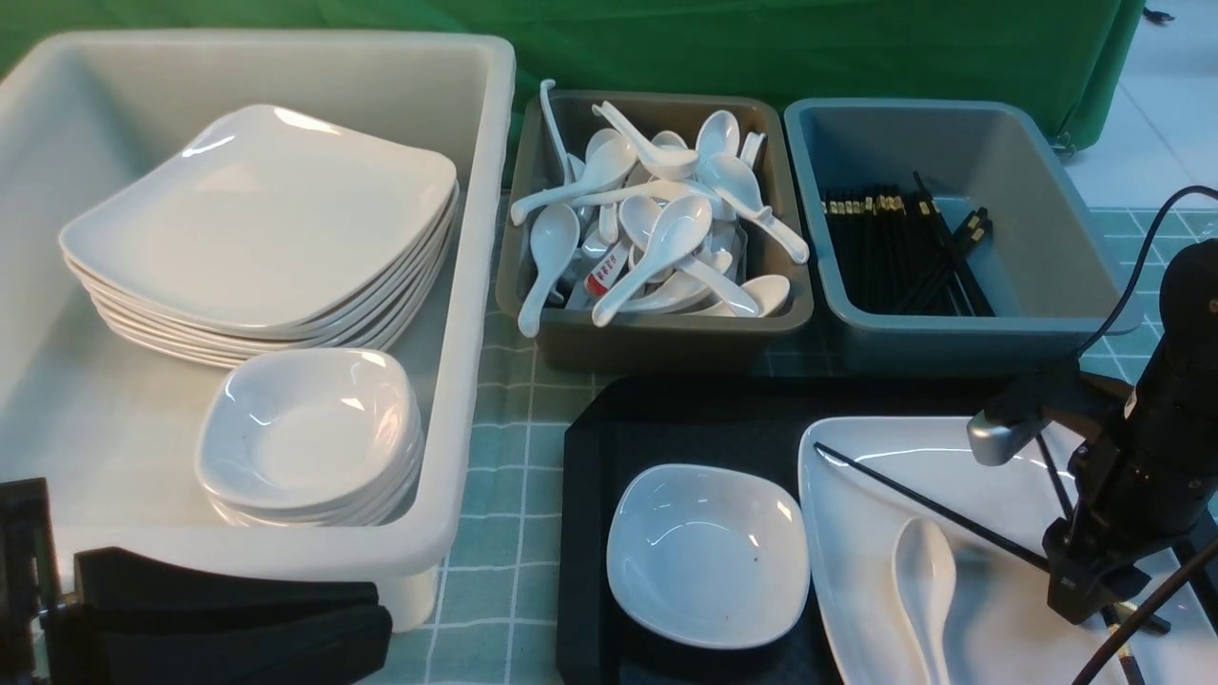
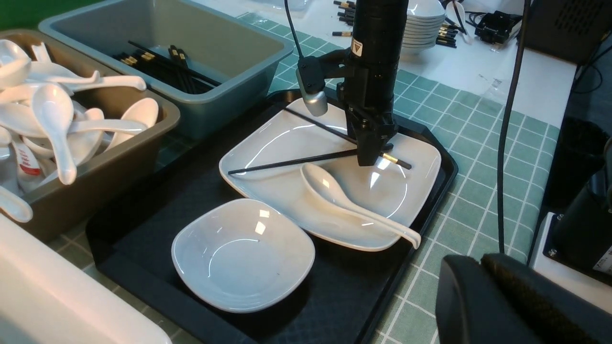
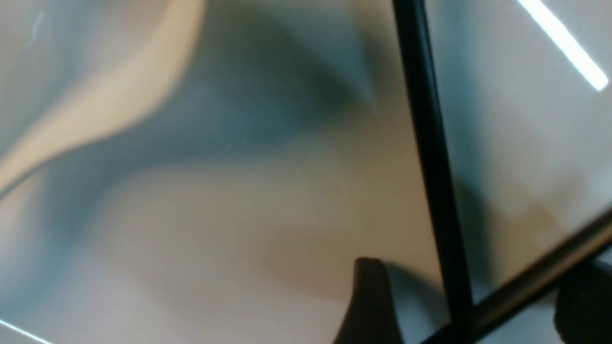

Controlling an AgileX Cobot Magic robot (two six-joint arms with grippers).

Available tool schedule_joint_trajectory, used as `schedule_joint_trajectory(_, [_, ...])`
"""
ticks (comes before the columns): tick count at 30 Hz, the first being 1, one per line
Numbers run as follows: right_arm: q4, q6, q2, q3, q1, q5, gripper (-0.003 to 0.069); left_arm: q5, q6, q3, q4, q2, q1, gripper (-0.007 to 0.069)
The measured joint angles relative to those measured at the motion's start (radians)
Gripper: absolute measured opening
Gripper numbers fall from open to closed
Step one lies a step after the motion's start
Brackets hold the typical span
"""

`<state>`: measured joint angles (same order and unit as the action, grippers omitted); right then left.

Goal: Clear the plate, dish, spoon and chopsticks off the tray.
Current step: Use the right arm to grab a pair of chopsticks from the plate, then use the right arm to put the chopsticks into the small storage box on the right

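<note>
Loaded tray, right gripper lowered onto the plate.
The plate sits on the tray just beside the dish; the spoon and the crossed chopsticks lie on the plate. The right gripper's jaws stand apart, straddling the chopsticks' crossing without gripping. The left gripper is closed, empty.

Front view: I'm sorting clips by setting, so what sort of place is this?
Probably a lab bench staged for dish sorting, not a real kitchen: a green backdrop, a checked cloth, and bins of sorted plates, spoons and chopsticks.
</note>
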<state>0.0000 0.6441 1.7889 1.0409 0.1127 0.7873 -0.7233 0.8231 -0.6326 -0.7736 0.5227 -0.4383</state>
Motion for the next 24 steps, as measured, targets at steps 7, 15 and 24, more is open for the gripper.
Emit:
schedule_joint_trajectory(7, [0.0,0.003,0.0,-0.002,0.0,-0.004,0.0388,0.0,0.003,0.0,0.0,0.0,0.0,0.0017])
schedule_joint_trajectory(15, [0.019,0.043,-0.007,-0.028,0.0,-0.009,0.0127,0.0,0.007,0.0,0.0,0.0,0.0,0.0017])
schedule_joint_trajectory(24, [0.028,0.126,-0.084,-0.04,0.079,0.071,0.0082,0.0,0.029,0.0,0.0,0.0,0.0,0.0017])
